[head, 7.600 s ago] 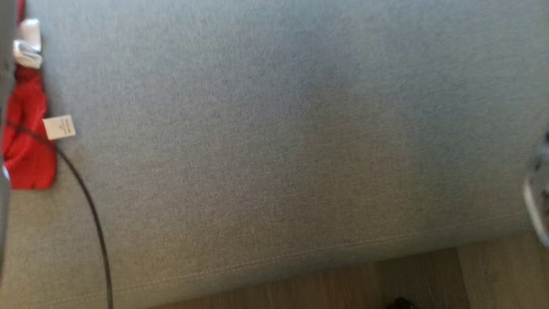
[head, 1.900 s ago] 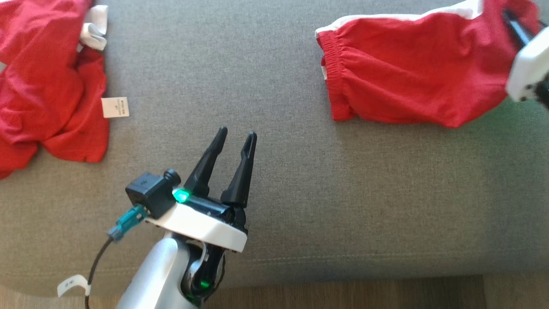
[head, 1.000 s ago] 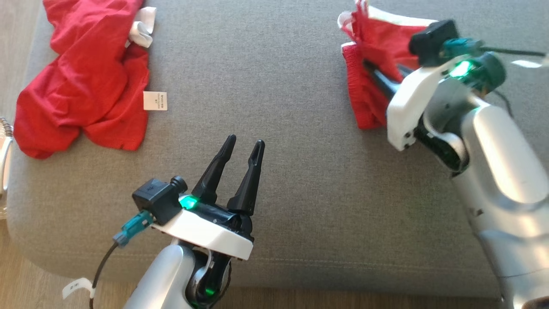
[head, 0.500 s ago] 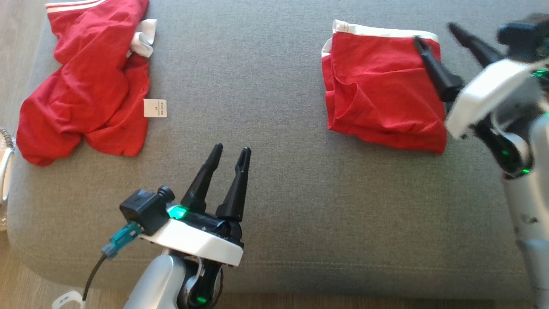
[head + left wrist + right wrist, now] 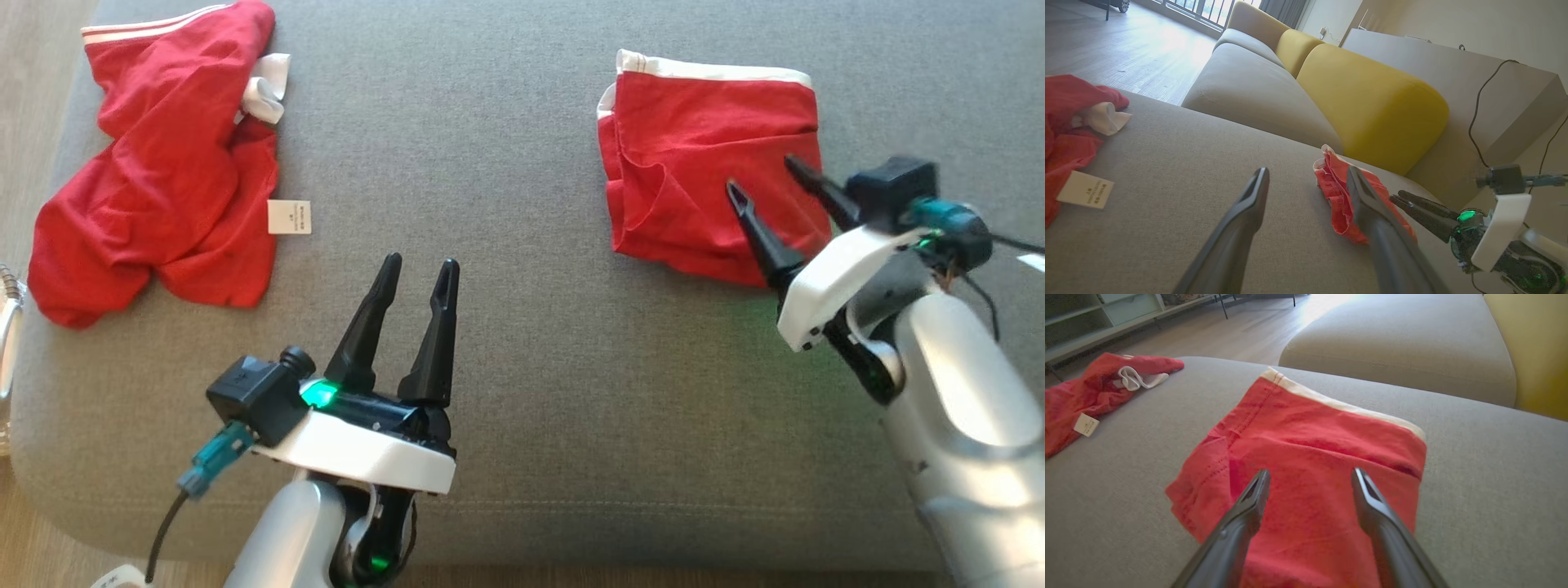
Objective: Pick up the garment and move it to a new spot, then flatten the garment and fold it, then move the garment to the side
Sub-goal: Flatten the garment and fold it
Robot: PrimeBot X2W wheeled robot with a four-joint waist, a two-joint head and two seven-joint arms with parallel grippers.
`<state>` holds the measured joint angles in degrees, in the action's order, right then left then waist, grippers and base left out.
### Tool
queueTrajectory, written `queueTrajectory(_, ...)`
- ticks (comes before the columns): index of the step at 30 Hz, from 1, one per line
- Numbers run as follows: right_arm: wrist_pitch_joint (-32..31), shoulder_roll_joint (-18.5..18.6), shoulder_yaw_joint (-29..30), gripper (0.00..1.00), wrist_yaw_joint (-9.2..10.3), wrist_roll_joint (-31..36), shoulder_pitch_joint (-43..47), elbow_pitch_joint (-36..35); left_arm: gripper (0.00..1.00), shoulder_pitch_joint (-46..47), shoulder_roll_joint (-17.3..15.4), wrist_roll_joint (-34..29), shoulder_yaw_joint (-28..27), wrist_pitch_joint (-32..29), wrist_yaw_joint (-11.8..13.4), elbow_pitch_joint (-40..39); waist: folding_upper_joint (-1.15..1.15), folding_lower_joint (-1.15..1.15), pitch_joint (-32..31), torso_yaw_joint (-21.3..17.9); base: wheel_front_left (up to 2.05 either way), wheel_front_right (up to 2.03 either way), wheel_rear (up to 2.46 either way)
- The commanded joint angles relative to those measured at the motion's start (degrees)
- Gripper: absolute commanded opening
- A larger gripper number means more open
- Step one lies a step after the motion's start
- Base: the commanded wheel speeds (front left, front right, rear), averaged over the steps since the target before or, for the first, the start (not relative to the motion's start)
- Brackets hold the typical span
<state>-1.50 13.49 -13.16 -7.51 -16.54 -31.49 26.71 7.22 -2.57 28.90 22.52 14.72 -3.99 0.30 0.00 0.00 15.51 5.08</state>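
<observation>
The garment (image 5: 694, 155), red with a white band along its far edge, lies folded in a rough square on the grey seat (image 5: 506, 147) at the far right. It also appears in the right wrist view (image 5: 1310, 433) and the left wrist view (image 5: 1337, 192). My right gripper (image 5: 759, 173) stands open over the garment's near right part, fingers spread and nothing between them (image 5: 1310, 473). My left gripper (image 5: 422, 261) is open and empty above bare seat at the near left (image 5: 1307, 170), well apart from the garment.
A second red garment (image 5: 163, 180) lies crumpled at the seat's far left, with a white tag (image 5: 289, 216) beside it. The seat's front edge (image 5: 571, 523) runs along the bottom, with wood floor (image 5: 33, 73) off its left end. A yellow back cushion (image 5: 1372, 102) stands behind.
My right gripper has opened and let go of the garment, which now lies folded flat. The gripper has drawn back toward the near side. The left gripper has opened and come down lower over the seat.
</observation>
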Motion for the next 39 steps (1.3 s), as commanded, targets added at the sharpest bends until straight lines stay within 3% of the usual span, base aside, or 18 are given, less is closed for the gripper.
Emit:
queueTrajectory(1, 1.7, -0.5, -0.5, 1.0, 0.02, 2.2, -3.3, 0.9, 1.0, 0.4, -0.3, -0.5, -1.4, 0.3, 0.2, -2.1, 0.0, 0.0, 0.1, 0.4, 0.0, 0.0, 0.0)
queueTrajectory(2, 2.6, -1.1, -0.6, 0.93, 0.02, 3.7, -4.4, 3.1, 1.0, 0.5, -0.3, -0.5, -1.1, 0.3, 0.1, -2.0, 0.0, 0.0, 0.1, 0.7, 0.0, 0.0, 0.0)
queueTrajectory(3, 3.6, -1.7, -0.8, 0.0, 0.02, 5.0, -5.4, 5.2, 1.0, 0.6, -0.3, -0.6, -0.8, 0.3, 0.1, -2.0, 0.0, 0.0, 0.2, 1.1, 0.0, 0.0, 0.0)
queueTrajectory(9, 8.1, -3.6, -4.6, 0.0, 0.02, 9.6, -9.2, 14.8, 1.0, 0.1, -0.3, -0.3, -0.9, 0.3, 0.6, -2.3, 0.0, 0.0, 0.0, 3.4, 0.0, 0.0, 0.0)
queueTrajectory(15, 10.6, -5.6, -9.7, 0.0, 0.02, 9.5, -7.7, 20.1, 1.0, -1.0, -0.3, 0.4, -0.7, 0.3, 0.8, -2.2, 0.0, 0.0, -1.4, 4.9, 0.0, 0.0, 0.0)
queueTrajectory(27, 11.4, -7.5, -19.4, 0.0, 0.02, 0.5, 2.2, 14.0, 1.0, -3.9, -0.3, -0.8, -1.2, 0.3, 1.2, -1.9, 0.0, 0.0, -6.2, 3.3, 0.0, 0.0, 0.0)
queueTrajectory(28, 11.8, -7.1, -19.1, 0.17, 0.02, -0.1, 2.9, 12.9, 1.0, -4.3, -0.3, -1.4, -1.6, 0.3, 1.7, -1.8, 0.0, 0.0, -6.9, 2.8, 0.0, 0.0, 0.0)
queueTrajectory(30, 13.2, -6.3, -17.0, 1.0, 0.02, -0.7, 3.8, 10.7, 1.0, -5.0, -0.3, -2.6, -2.6, 0.3, 3.2, -2.0, 0.0, 0.0, -7.7, 2.0, 0.0, 0.0, 0.0)
queueTrajectory(34, 15.5, -5.7, -8.6, 1.0, 0.02, 1.8, 6.2, 7.2, 1.0, -5.9, -0.3, -4.2, -4.4, 0.3, 5.7, -2.7, 0.0, 0.0, -9.6, 0.7, 0.0, 0.0, 0.0)
queueTrajectory(39, 16.4, -8.4, 3.0, 1.0, 0.02, 6.0, 13.0, 0.2, 1.0, -7.6, -0.3, -8.2, -7.3, 0.3, 7.7, -2.6, 0.0, 0.0, -12.2, -0.6, 0.0, 0.0, 0.0)
